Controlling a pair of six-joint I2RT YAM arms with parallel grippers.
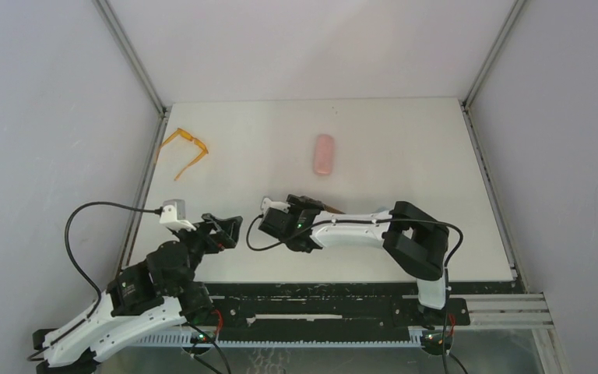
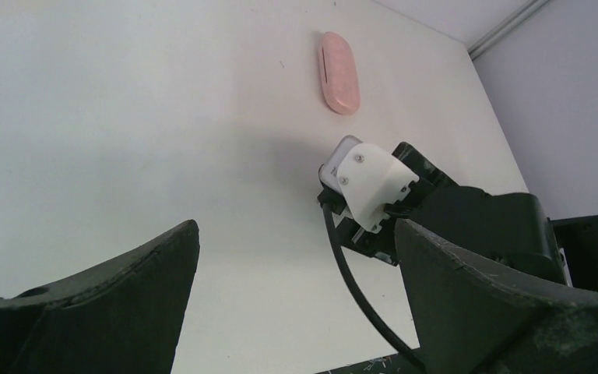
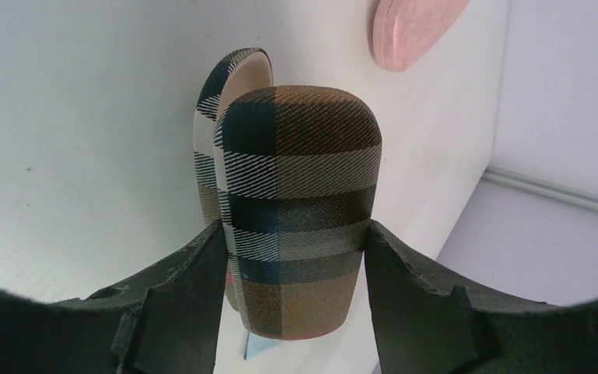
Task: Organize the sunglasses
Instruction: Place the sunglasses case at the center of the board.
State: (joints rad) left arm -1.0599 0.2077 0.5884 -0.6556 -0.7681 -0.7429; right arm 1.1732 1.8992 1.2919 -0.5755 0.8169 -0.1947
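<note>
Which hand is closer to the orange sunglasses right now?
Left. The left hand, open, is just toward the bases from the orange sunglasses; the right hand, gripping a plaid case, is mid-table, farther right.

Your sunglasses (image 1: 184, 150) far left, closed case (image 1: 324, 153) to their right, open case (image 3: 304, 179) nearer you in the right gripper (image 3: 293, 234).

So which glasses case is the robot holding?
The brown plaid case, clamped in the right gripper. The pink case lies alone, farther back on the table.
</note>
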